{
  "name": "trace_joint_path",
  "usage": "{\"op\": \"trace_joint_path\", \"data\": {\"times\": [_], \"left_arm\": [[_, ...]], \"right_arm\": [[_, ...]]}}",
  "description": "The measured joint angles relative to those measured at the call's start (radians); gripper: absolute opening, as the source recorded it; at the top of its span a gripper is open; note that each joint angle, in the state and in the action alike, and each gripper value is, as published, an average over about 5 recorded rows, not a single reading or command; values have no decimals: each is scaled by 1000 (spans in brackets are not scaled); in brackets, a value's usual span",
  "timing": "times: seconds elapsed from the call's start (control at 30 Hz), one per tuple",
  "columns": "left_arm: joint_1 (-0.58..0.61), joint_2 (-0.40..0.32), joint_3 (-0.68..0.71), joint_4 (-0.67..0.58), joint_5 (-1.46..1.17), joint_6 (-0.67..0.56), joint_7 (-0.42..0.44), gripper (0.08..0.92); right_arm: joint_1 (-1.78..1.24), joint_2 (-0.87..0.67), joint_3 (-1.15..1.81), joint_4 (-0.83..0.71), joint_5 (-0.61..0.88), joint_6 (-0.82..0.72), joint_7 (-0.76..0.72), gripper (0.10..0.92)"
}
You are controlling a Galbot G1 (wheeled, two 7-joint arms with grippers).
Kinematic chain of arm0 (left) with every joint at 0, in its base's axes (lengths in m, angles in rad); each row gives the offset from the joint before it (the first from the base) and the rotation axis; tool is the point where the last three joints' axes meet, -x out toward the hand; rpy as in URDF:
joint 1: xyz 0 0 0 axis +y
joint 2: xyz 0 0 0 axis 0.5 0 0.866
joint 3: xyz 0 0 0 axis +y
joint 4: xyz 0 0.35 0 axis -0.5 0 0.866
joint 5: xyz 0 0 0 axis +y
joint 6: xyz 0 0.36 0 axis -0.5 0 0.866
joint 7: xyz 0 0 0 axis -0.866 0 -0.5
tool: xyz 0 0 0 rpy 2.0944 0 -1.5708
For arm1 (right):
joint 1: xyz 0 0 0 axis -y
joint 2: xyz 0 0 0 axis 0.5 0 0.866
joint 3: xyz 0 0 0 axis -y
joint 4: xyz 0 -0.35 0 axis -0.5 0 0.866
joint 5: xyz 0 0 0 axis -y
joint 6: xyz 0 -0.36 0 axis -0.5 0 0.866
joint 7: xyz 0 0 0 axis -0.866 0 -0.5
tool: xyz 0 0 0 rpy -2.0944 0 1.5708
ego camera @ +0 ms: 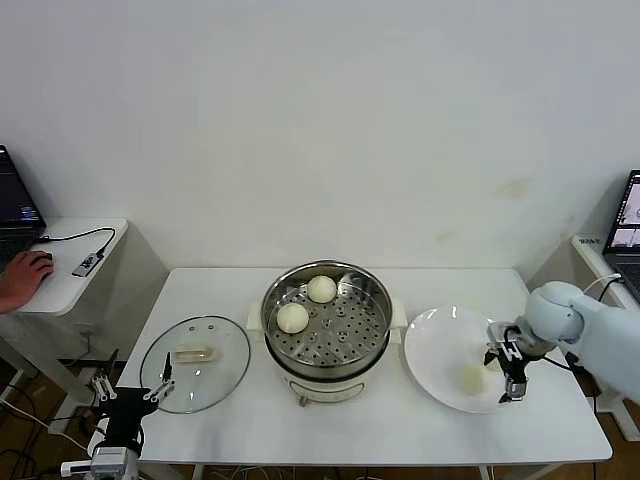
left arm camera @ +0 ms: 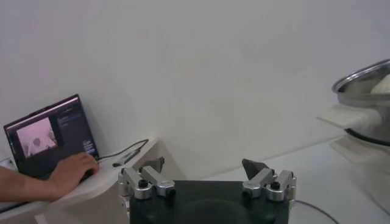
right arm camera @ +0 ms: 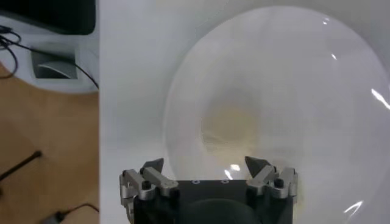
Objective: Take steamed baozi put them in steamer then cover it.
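The shiny steel steamer (ego camera: 372, 330) stands mid-table on its white base, and two cream-white baozi (ego camera: 321, 289) (ego camera: 292, 318) lie on its perforated tray. One more baozi (ego camera: 472, 379) (right arm camera: 228, 125) rests in the white plate (ego camera: 440, 340) (right arm camera: 317, 73) to the right. My right gripper (ego camera: 506, 368) (right arm camera: 205, 164) hovers open over the plate's right side, just beside that bun and not touching it. The glass cover (ego camera: 195, 362) lies flat left of the steamer, handle up. My left gripper (ego camera: 130, 392) (left arm camera: 203, 164) waits open and empty off the table's front-left corner.
A side desk (ego camera: 70, 270) at the left carries a laptop (left arm camera: 49, 134) and a person's hand (left arm camera: 73, 170) on a mouse. Another laptop (ego camera: 628, 230) stands at the far right. The steamer's rim (left arm camera: 365, 79) shows in the left wrist view.
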Motion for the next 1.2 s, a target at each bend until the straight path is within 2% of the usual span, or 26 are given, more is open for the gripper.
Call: {"op": "trace_joint_path", "data": {"times": [0.43, 0.53, 0.77, 0.9, 1.2], "left_arm": [[-1, -1, -9, 6, -1, -2, 0, 823], [-2, -2, -9, 6, -1, -2, 0, 823], [-2, -2, -10, 7, -2, -3, 0, 823], [-2, -2, -11, 7, -3, -3, -1, 823], [-5, 0, -8, 2, -5, -3, 0, 823]], "right_arm": [[-58, 68, 42, -48, -40, 29, 50, 819], [-63, 72, 45, -51, -45, 23, 56, 778], [-66, 74, 53, -54, -52, 13, 61, 580], [-66, 71, 58, -53, -54, 12, 64, 494], [-5, 44, 35, -20, -22, -1, 49, 491]]}}
